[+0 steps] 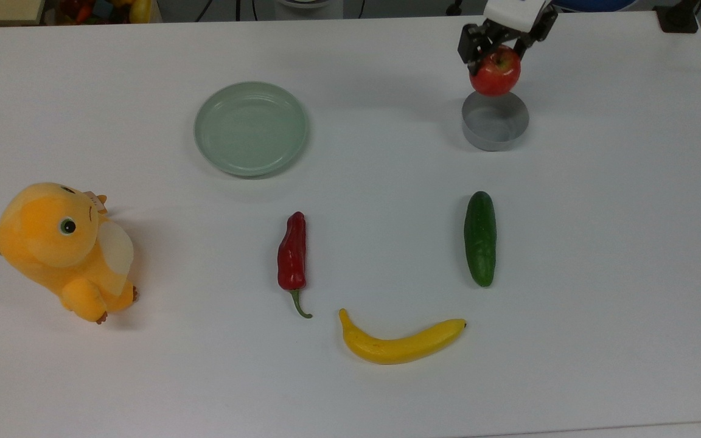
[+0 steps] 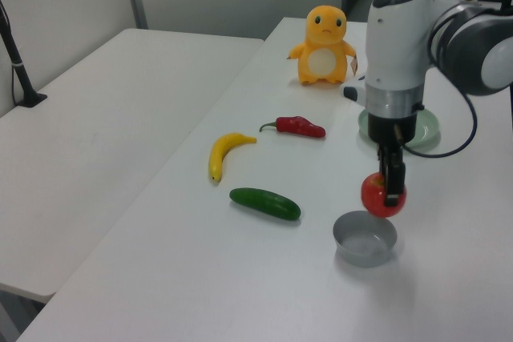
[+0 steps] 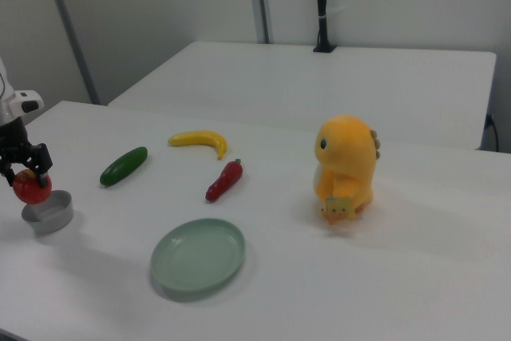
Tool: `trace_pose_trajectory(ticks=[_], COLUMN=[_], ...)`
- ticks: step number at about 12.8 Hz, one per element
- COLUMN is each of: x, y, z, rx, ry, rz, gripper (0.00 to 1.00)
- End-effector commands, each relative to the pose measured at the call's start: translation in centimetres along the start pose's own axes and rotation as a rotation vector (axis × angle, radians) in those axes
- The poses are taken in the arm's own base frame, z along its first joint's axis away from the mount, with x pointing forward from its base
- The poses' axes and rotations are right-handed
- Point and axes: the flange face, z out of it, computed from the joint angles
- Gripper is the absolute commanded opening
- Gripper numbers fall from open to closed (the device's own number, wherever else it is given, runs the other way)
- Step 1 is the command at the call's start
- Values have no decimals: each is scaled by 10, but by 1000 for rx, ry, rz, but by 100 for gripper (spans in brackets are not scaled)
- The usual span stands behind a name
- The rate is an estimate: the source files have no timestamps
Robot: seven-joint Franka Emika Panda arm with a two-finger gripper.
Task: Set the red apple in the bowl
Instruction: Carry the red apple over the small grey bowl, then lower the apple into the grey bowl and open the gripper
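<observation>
Apple over bowl, release pending.

The gripper (image 1: 496, 52) is clamping the red apple (image 1: 495, 72) just above the grey bowl (image 1: 495, 131), toward its far rim in the top view. Judgement: centre it over the bowl, lower it, then release so it is not bouncing out.

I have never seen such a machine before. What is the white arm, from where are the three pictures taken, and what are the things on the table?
The white arm is a robot arm. Its end effector, a two-finger clamp, holds a red apple just above a small grey bowl, not yet inside it. One picture looks down from above; the left and right views look across the white table from two sides. On the table lie a pale-green plate, a red chili pepper, a cucumber and a banana. An orange plush toy also sits there.
</observation>
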Motion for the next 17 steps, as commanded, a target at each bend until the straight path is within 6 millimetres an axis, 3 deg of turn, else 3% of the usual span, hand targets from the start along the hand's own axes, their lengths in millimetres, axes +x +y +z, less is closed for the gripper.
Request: trace_pose_trajectory(ticks=[1, 4, 9, 10, 11, 13, 14, 17], x=[7, 18, 17, 17, 17, 17, 18, 19], y=[-5, -7, -15, -15, -14, -14, -13, -11], z=[15, 37, 60, 62, 62, 62, 61, 60], rx=[20, 33, -5, -6, -6, -4, -4, -5], ry=[77, 112, 122, 118, 116, 115, 114, 111], rz=[18, 26, 15, 13, 25, 71, 88, 98], gripper=[25, 25, 30, 35, 54, 78, 99, 100])
